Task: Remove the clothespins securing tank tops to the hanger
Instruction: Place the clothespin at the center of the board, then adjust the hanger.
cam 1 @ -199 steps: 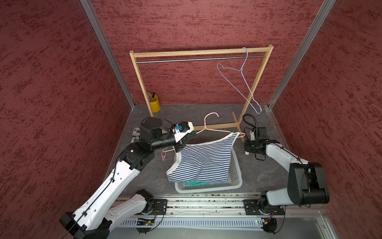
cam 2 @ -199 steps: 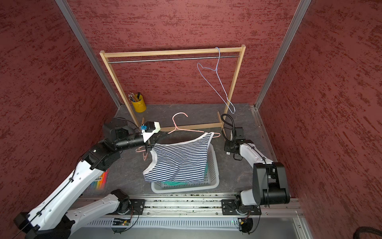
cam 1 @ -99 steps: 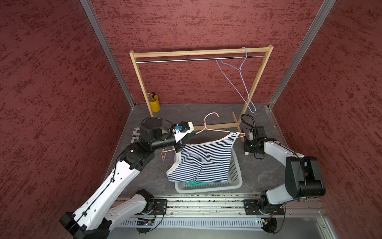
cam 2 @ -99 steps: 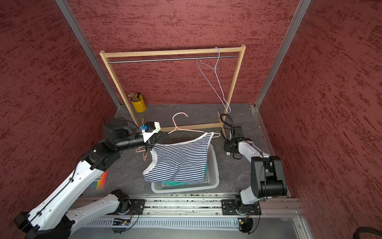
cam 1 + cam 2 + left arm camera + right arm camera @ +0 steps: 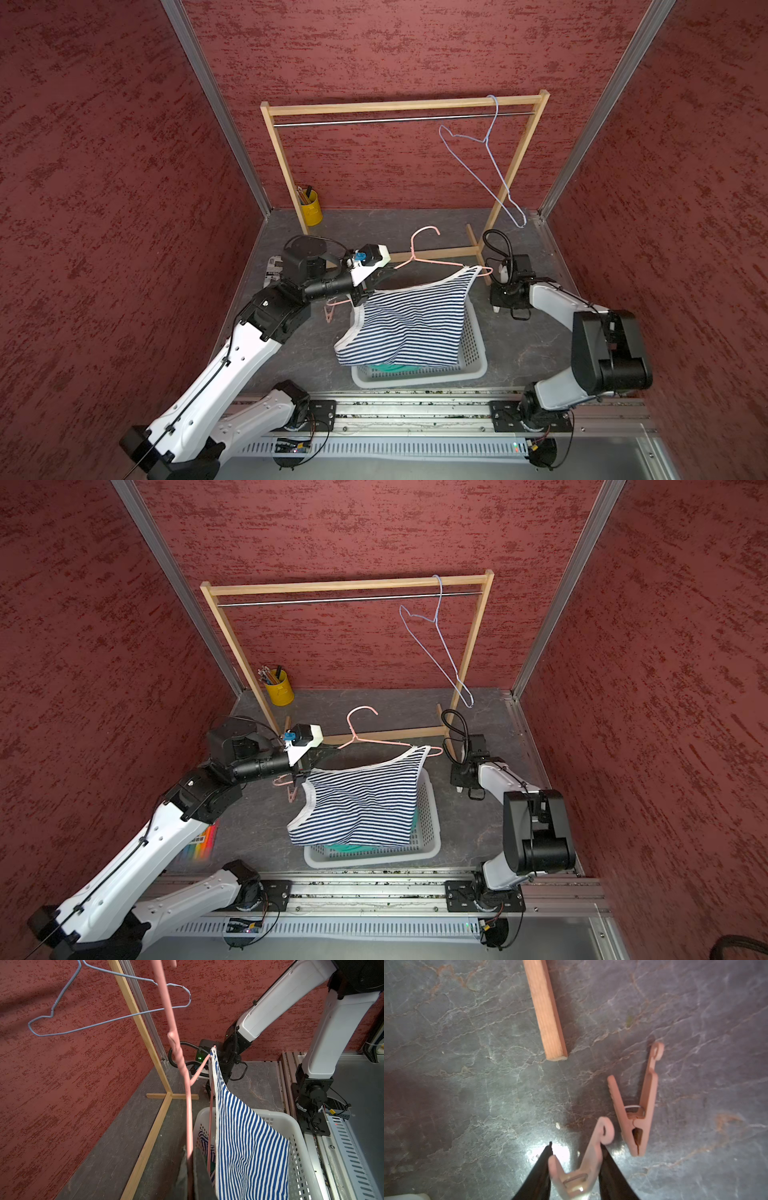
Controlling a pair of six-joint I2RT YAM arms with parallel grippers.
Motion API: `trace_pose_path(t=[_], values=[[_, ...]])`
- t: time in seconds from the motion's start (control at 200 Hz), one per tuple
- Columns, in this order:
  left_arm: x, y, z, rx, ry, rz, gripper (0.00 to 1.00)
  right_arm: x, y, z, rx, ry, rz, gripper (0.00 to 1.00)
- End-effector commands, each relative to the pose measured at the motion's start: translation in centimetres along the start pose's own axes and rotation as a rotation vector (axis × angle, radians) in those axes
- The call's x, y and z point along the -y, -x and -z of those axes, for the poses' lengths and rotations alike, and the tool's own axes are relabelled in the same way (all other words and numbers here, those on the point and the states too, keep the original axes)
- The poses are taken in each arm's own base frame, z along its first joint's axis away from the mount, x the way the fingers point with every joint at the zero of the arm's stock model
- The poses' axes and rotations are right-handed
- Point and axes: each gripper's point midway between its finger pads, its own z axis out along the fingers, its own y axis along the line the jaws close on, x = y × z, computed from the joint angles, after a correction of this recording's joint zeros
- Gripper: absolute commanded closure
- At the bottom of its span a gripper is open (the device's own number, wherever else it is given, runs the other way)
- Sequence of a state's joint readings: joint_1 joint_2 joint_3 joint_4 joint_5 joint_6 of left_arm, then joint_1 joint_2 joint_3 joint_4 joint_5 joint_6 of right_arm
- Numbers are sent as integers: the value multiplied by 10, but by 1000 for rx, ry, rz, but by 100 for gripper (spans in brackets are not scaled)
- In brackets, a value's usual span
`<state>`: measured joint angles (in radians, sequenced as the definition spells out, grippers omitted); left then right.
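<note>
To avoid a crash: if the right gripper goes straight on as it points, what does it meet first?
Probably the tabletop, straight below the right gripper; the pink clothespin between its fingers would likely touch first. Distance is unclear.

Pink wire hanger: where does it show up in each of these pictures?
Both top views: the pink wire hanger sits near the centre.
Left wrist: it runs down the middle.
Right wrist: not in it.
Shared landmark: the light wooden clothes rack, visible in all four.
</note>
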<state>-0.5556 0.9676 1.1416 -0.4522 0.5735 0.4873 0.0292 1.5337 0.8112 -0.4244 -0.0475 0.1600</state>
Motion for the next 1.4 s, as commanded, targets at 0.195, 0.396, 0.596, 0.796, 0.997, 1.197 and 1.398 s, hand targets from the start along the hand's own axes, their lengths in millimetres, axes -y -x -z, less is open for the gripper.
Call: trace_pose_path(t=[0.195,0.396,0.596,0.796,0.997,1.197,1.398], values=[[1,3,2,9,2,-19,100,-6,17,16,59,21,2,51],[1,5,2,12,2,-21,100,-4,34,54,165,3,-5,47],[1,9,1,25,3,-24,100,-20,46,97,245,84,12,27],[-3,20,5,65,29,-35,99,-30,53,141,314,134,35,21],[-5,24,4,77,36,-42,99,-7,54,175,345,-6,40,18],[-3,27,5,87,35,-46,98,14,67,203,457,-126,10,15],[-1,27,9,83,38,-46,98,-34,87,268,727,153,103,17]])
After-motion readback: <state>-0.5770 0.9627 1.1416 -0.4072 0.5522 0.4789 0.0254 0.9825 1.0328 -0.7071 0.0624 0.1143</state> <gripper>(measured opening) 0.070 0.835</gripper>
